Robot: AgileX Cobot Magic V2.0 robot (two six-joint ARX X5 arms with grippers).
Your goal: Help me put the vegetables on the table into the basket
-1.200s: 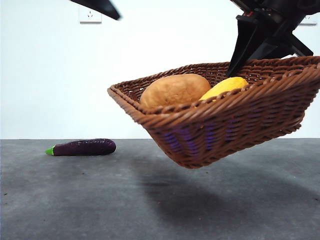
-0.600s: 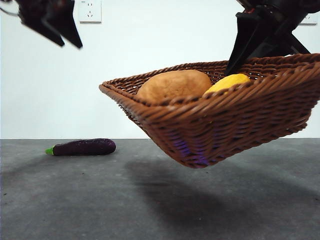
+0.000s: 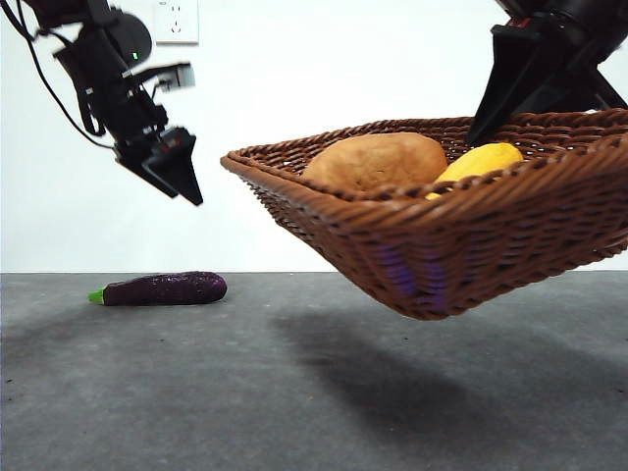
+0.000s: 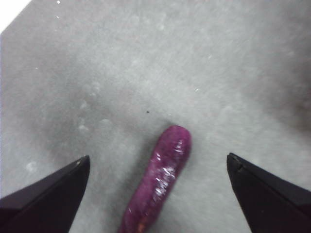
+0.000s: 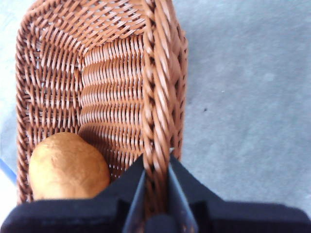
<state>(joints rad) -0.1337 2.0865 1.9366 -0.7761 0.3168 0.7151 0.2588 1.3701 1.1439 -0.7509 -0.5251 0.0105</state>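
The wicker basket (image 3: 461, 245) hangs tilted in the air above the table (image 3: 294, 392). My right gripper (image 5: 155, 179) is shut on the basket's rim (image 5: 158, 97) and shows in the front view at the top right (image 3: 540, 69). The orange-brown potato (image 3: 378, 162) and the yellow oblong vegetable (image 3: 481, 162) lie inside the basket. The potato (image 5: 68, 167) also shows in the right wrist view. The purple eggplant (image 3: 162, 288) lies on the table at the left. My left gripper (image 3: 172, 167) hangs open above the eggplant (image 4: 160, 184), well clear of it.
A white wall with a socket (image 3: 177, 20) stands behind the table. The basket casts a shadow (image 3: 392, 383) on the table below it.
My left gripper has come down from the top left corner toward the eggplant. The basket has shifted a little to the right in the air. The eggplant has not moved.
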